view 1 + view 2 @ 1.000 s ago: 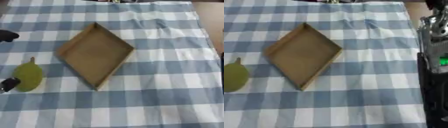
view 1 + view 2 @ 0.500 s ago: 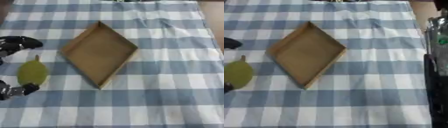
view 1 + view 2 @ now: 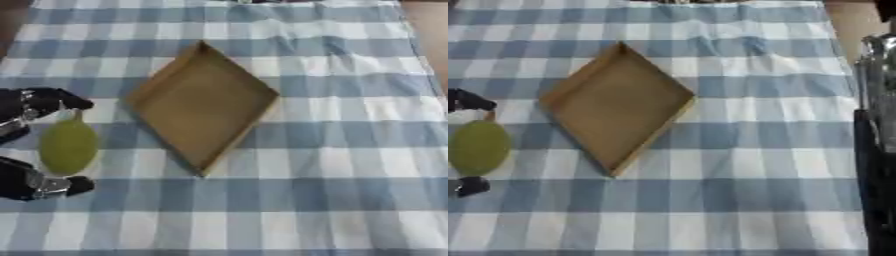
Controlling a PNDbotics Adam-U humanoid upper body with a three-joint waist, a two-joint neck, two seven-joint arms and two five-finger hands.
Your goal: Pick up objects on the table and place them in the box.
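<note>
Straddling green pear, left robot hand spread wide, fingertips either side, ungrasped.

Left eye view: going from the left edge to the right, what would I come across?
The robot's left hand → the green pear-shaped fruit between its fingers → the brown box → bare blue checked tablecloth.

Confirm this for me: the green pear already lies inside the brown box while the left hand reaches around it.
Not quite. The pear lies on the checked cloth left of the box, which is empty. The left hand does bracket it, as the left eye view shows.
</note>
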